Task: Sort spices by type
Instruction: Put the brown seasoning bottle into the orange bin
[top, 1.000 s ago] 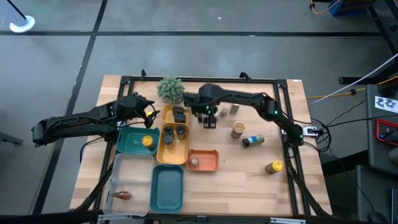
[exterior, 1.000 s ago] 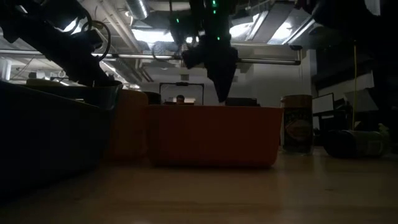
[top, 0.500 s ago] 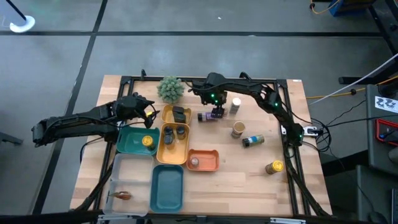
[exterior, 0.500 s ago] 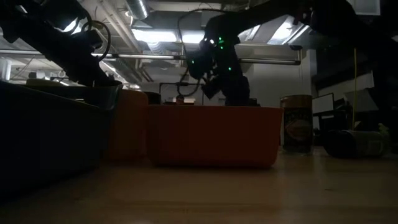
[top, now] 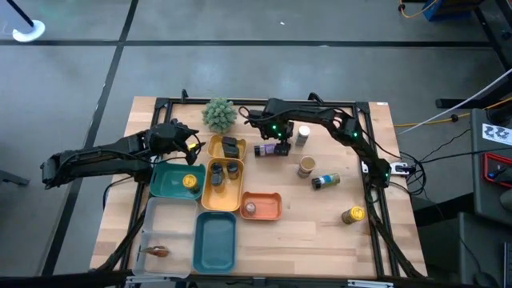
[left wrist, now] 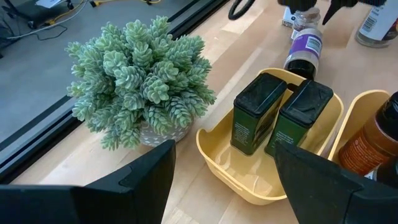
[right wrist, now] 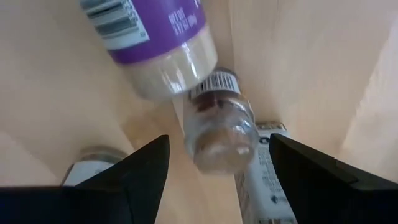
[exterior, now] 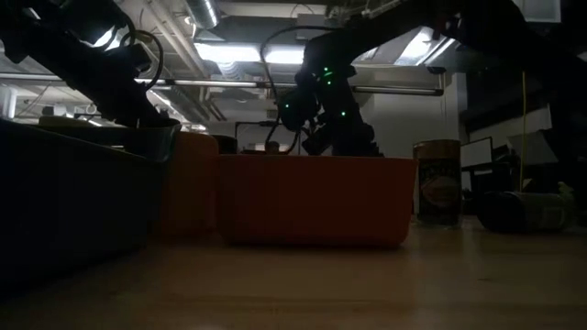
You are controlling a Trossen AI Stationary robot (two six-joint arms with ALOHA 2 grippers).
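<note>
Your right pincer (top: 282, 147), spread and empty, hovers just over the small clear jar beside the purple-labelled bottle (top: 264, 150) lying upper centre of the tabletop (top: 320, 232); next, lower and close on that jar. The small yellow tray (left wrist: 249, 177) holds two dark tins (left wrist: 255, 121), the orange tray (top: 270, 210) seemingly one jar

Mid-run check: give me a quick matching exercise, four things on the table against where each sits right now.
Things:
1. purple-label bottle
2. green plant
3. yellow-capped jar
4. two dark tins

Places:
A. standing in the small yellow tray
B. far edge of the table, beside the yellow tray
C. lying on its side beside the right gripper
D. bare wood near the table's right edge

Pairs: 1-C, 2-B, 3-D, 4-A
</note>
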